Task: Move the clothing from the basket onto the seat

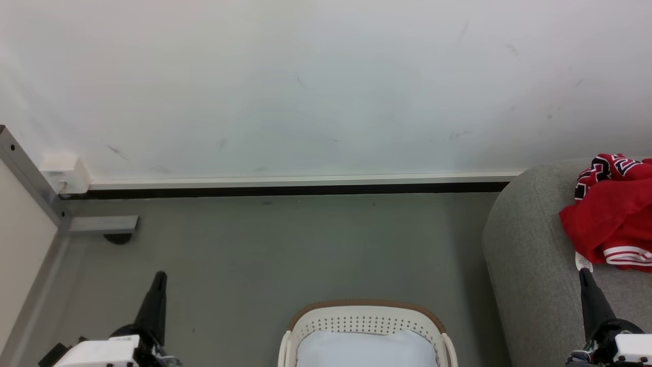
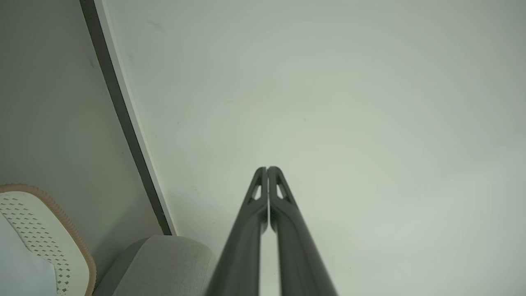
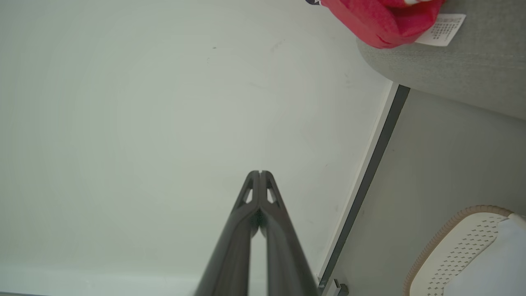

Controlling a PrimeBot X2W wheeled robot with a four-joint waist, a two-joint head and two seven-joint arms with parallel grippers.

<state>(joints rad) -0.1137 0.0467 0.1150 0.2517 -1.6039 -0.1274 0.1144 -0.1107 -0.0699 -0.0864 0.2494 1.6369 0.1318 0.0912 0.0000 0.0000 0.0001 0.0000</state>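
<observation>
**Both the left gripper [image 1: 159, 279] and the right gripper [image 1: 583, 275] empty, jersey [image 1: 608, 224] on the sofa [image 1: 524, 265]**

Each gripper points up toward the pale wall [image 1: 305, 92], its dark fingers pressed together and holding nothing. The left one stands at lower left over grey floor [image 1: 305, 244]. The right one stands at lower right, its tip just below the jersey's white tag [image 1: 583, 261]. The red jersey lies crumpled on the sofa's rounded arm at the right edge. At bottom centre, the cream basket [image 1: 367, 306] shows a pale sheet [image 1: 367, 349] inside. The move looks finished, and the arms seem parked clear of the cloth.
</observation>
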